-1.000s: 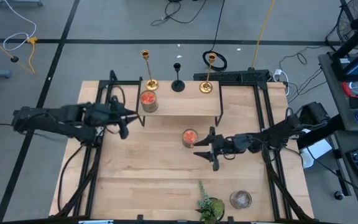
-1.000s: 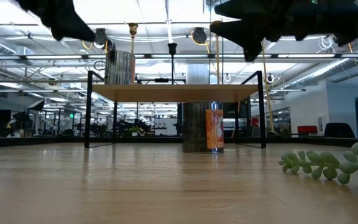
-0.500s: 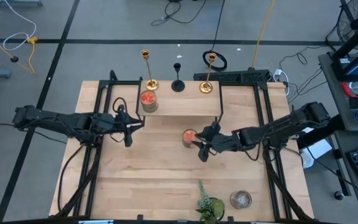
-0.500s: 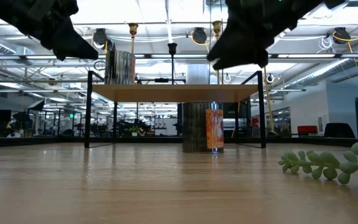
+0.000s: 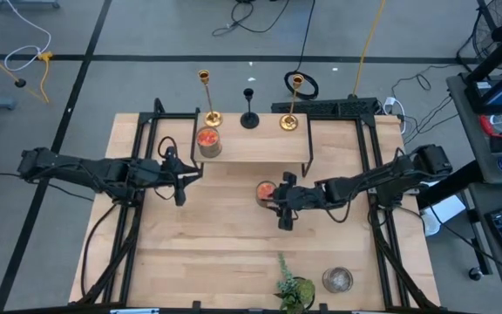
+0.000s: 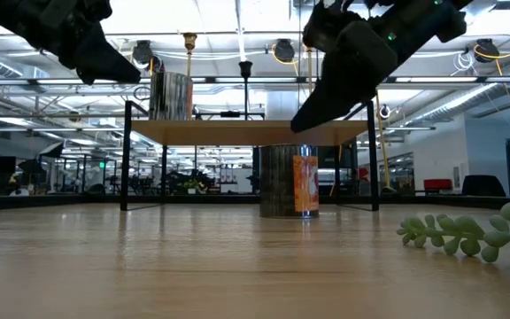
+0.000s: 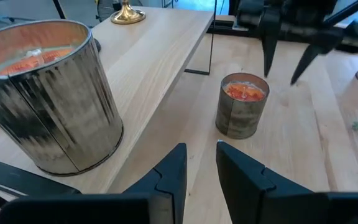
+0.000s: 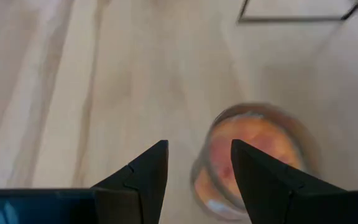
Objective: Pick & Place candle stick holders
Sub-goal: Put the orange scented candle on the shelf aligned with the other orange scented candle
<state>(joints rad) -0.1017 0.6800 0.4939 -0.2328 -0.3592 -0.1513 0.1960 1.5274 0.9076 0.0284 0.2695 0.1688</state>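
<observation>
Beside the orange jar candle (image 5: 266,191) on the table, the right gripper (image 5: 284,215) hangs with its fingers parted by a moderate gap and nothing between them. Over the last second it has swept in from farther out to the jar's flank and tipped down toward it; in the right wrist view the jar sits just past the fingertips. That looks like an approach to the jar, not to the candle stick holders. The left gripper (image 5: 179,185), its fingers a narrow gap apart and empty, has edged closer to the shelf (image 5: 260,148), near the second jar candle (image 5: 208,141). Behind that jar, along the shelf's back edge, stand both gold holders (image 5: 206,98) (image 5: 292,105) with the black holder (image 5: 249,108) between them, all untouched.
</observation>
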